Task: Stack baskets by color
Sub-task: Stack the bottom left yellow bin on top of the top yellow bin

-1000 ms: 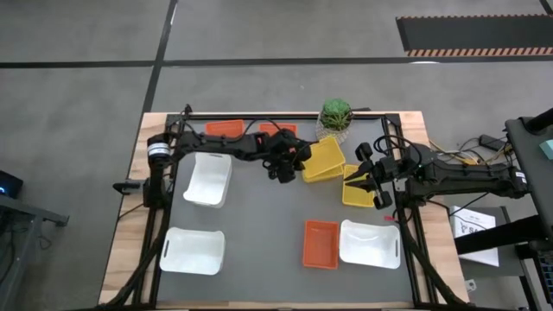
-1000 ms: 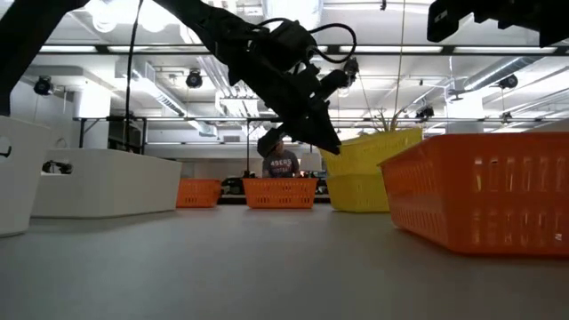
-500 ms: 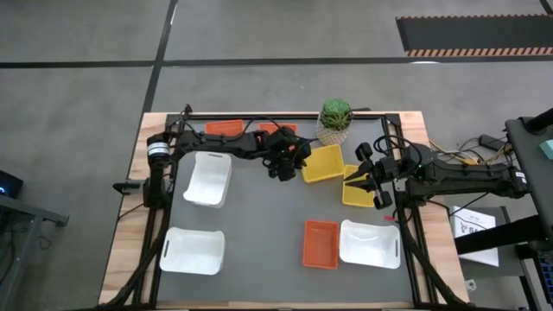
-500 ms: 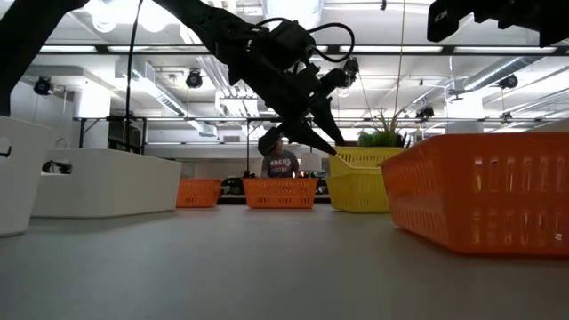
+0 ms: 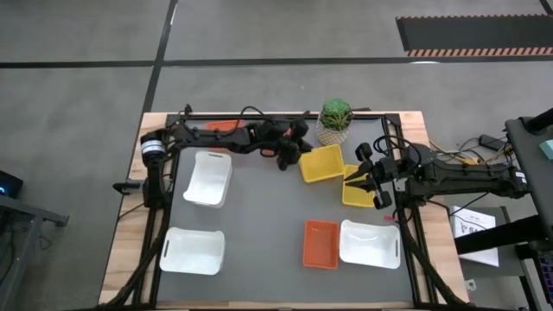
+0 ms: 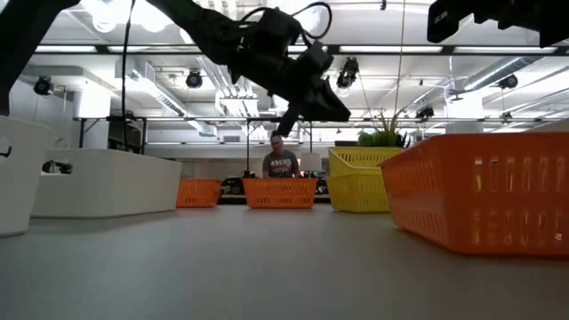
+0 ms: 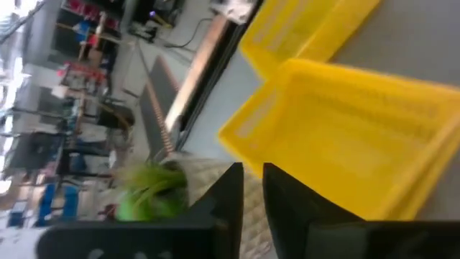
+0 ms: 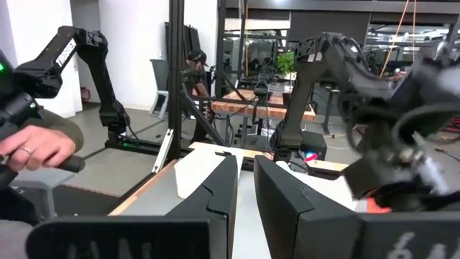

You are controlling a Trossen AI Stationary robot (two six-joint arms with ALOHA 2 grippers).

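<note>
Grey-topped table (image 5: 259, 225) with white, orange and yellow baskets (image 5: 321, 162) plus potted plant (image 5: 335, 114).

A: What does the left arm (image 5: 220, 136) look like?
B: Dark, jointed links wrapped with looping black cables, and a silver cylindrical motor housing (image 5: 152, 147) at its base.

A: And the right arm (image 5: 458, 180)?
B: The same black segmented build, with cables trailing beside it.

A: How are the gripper fingers formed?
B: On the left gripper (image 7: 251, 198) and right gripper (image 8: 244, 194), each shows two flat, matte-black, angular fingers standing side by side with a narrow slot between.
</note>
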